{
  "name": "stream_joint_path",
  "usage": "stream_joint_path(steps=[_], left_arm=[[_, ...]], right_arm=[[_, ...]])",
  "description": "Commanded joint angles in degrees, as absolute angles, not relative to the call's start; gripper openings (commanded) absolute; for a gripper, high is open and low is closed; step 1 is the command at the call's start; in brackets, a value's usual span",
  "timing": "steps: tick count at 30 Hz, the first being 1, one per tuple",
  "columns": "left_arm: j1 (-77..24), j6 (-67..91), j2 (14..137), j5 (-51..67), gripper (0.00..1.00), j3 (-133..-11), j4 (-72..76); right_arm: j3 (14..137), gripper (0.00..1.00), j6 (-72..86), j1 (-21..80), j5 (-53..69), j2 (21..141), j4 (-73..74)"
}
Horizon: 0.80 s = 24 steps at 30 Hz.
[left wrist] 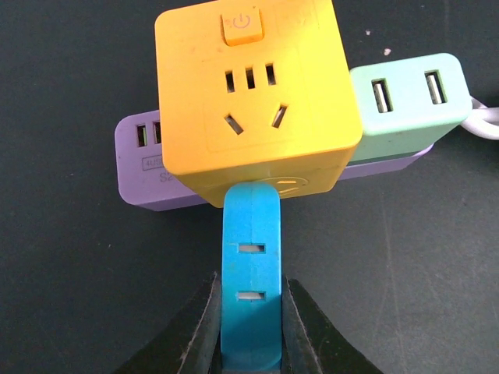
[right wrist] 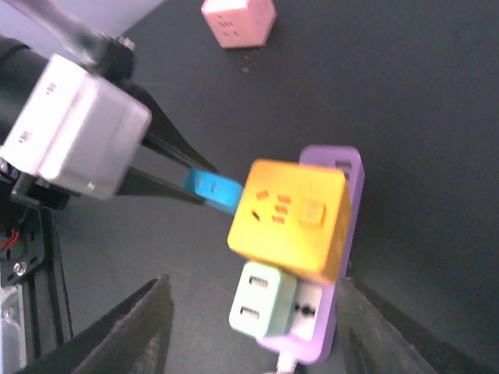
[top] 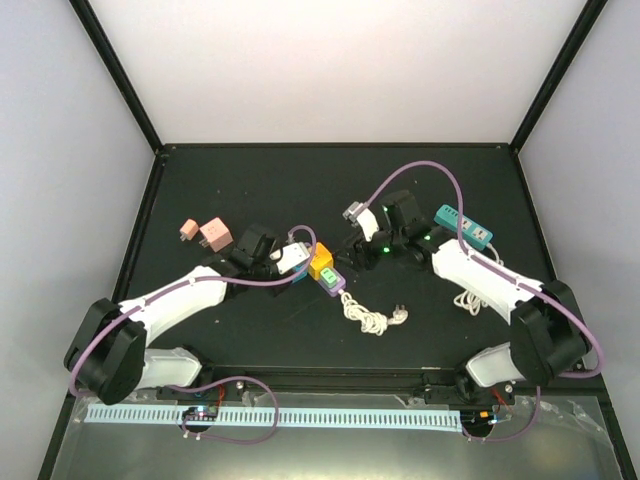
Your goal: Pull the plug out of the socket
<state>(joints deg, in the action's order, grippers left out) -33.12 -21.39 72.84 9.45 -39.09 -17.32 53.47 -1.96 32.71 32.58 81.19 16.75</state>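
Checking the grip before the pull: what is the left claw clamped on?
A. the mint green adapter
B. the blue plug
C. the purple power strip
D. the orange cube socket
B: in the left wrist view the left claw is shut on the blue plug, which sticks out of the side of the orange cube socket.

The top view is lit brightly and evenly from above. The back wall (top: 330, 70) is washed out to near white, and almost no shadows are cast on the matte black surface (top: 250, 180). The orange socket cube (left wrist: 257, 101) and blue plug (left wrist: 251, 265) are rendered sharply in the left wrist view. The right wrist view is softened throughout, and the fingers (right wrist: 140, 327) of the right end effector (right wrist: 251, 280) are out of focus.
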Motion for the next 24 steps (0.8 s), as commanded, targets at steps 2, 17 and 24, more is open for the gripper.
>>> stream_joint_path(steps=[2, 17, 24], left_arm=[[-33.87, -23.95, 72.01, 13.70, 0.01, -39.01, -19.25], [-33.91, -23.29, 73.03, 12.93, 0.01, -39.13, -19.23], [-33.94, -23.20, 73.04, 12.90, 0.01, -38.78, -19.16]], right_arm=[[58.55, 0.47, 4.33, 33.30, 40.46, 87.16, 15.03], [66.09, 0.14, 8.23, 39.01, 42.79, 100.07, 15.20], [68.26, 0.04, 8.14, 38.84, 43.33, 104.16, 13.70]])
